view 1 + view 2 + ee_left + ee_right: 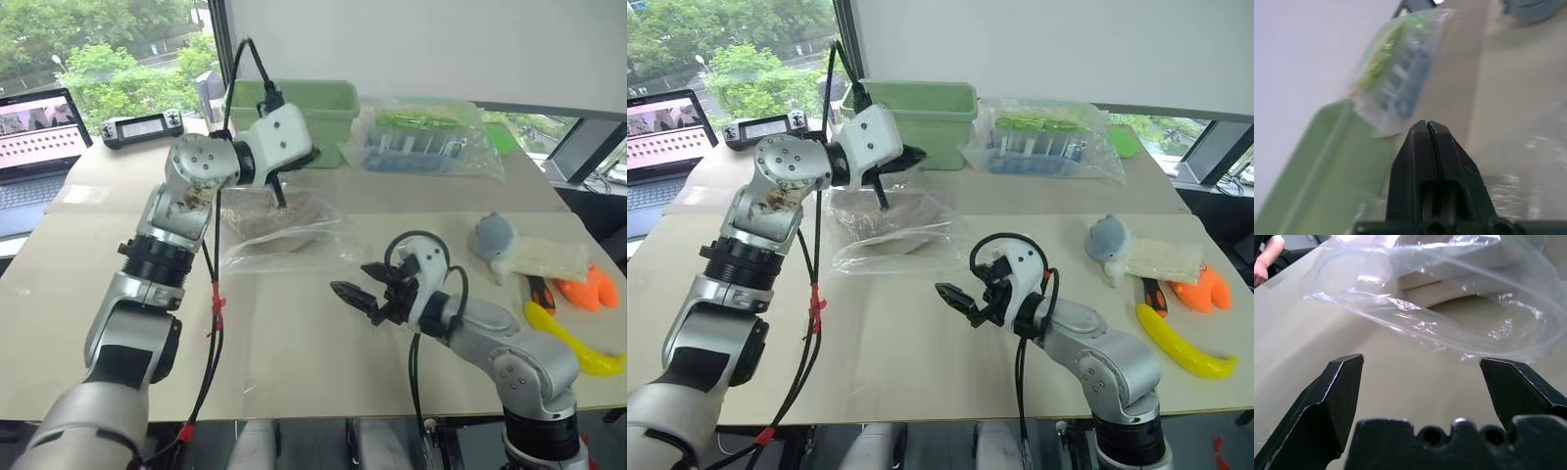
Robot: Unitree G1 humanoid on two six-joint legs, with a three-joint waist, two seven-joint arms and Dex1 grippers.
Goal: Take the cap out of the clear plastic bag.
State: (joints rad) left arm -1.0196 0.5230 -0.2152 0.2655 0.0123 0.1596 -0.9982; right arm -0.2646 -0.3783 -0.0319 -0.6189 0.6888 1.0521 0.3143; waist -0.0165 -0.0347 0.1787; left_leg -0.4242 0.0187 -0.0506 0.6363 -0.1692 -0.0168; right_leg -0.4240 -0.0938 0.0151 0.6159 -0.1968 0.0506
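Mid-table, in front of the green tub [294,106]: the cap [277,220] lies inside the bag [289,235], mouth facing the robot. Left gripper [282,201] is above the bag's far side, fingers pressed together; whether they pinch film I cannot tell, though it looks placed to hold the bag back. Right gripper [355,297] waits near the mouth, jaws spread wide, empty, lined up to reach in.
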